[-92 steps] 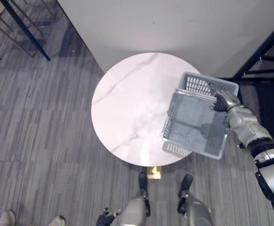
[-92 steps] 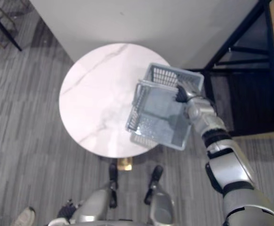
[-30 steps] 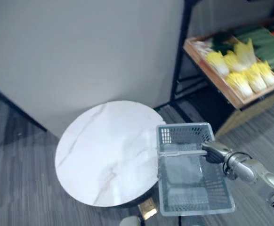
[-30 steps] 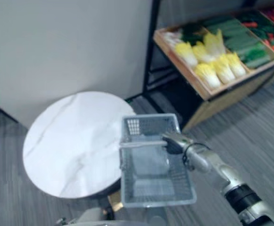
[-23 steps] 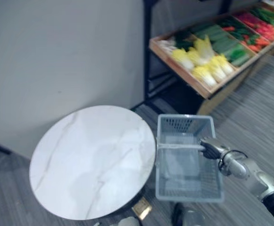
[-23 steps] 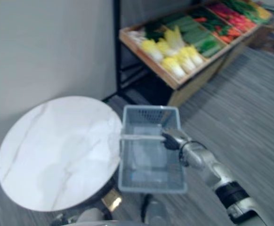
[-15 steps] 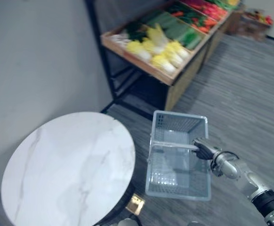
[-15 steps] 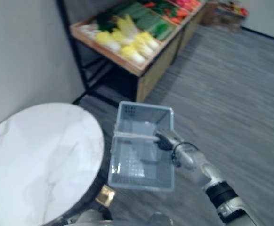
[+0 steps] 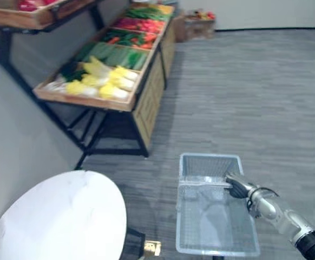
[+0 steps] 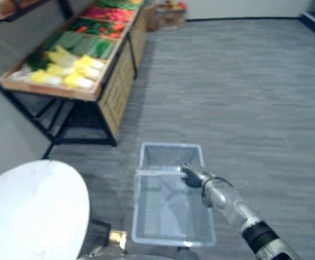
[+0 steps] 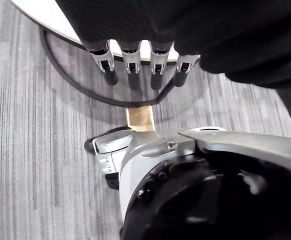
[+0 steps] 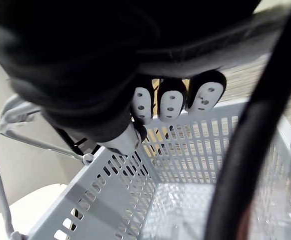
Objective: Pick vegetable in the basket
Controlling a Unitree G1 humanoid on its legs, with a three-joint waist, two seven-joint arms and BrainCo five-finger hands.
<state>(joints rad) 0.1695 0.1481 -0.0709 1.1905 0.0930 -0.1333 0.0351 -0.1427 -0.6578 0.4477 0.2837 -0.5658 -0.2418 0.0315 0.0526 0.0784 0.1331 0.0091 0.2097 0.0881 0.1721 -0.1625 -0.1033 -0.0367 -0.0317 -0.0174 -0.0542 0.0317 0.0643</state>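
The grey striped carpet floor [image 9: 255, 92] takes up most of what lies ahead. At the far left stands the long wooden produce stand [image 9: 153, 81], its slanted trays tilted so the stock faces whoever walks up. The round white marble surface [image 9: 54, 222] is at my near left with nothing on it.

The light blue-grey plastic mesh basket [image 9: 209, 162] hangs just to its right, over the floor and off the surface. I judge I carry it there so that it comes with me to the stand. It is empty and sits level, mouth up, ready to take something.

The vegetables are all on the stand, well apart from the basket: pale yellow-white cabbages [image 9: 100, 81] nearest, long green ones [image 9: 111, 53] behind them, red ones [image 9: 138, 24] farther back. None is picked yet.

My right hand [image 9: 236, 187] reaches out at the near right. Its fingers [image 12: 170, 102] are curled tight round the basket's thin grey bar handle [image 9: 203, 183], which bears the basket's weight.

My left hand [image 11: 132, 59] hangs by my side above the floor, fingers straight and apart, holding nothing. I take it to be the one free to pick.
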